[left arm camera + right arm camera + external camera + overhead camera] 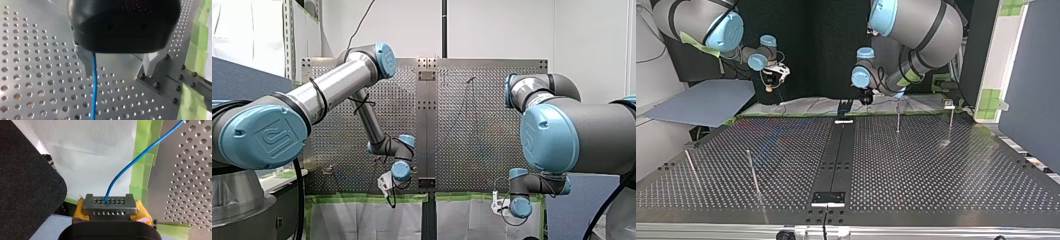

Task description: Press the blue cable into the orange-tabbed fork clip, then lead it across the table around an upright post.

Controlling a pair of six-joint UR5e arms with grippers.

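Observation:
The thin blue cable (130, 163) comes out from between the yellow-padded fingers of my right gripper (109, 203), which is shut on it just off the table's taped edge. It then curves away over the perforated plate. In the left wrist view the blue cable (94, 90) runs along the plate between the metal fingers (85, 61) of my left gripper (117, 75), close to one finger; the jaws stand wide open above the plate. In the top view my right gripper (771, 82) hangs at the far left and my left gripper (863, 97) at the far middle. I cannot make out the orange-tabbed clip.
Thin upright posts stand on the plate in the top view: two at the far right (898, 119) (951, 120) and two at the near left (754, 172) (691, 167). A dark centre strip (836, 155) splits the table. Green tape (142, 170) lines the edge.

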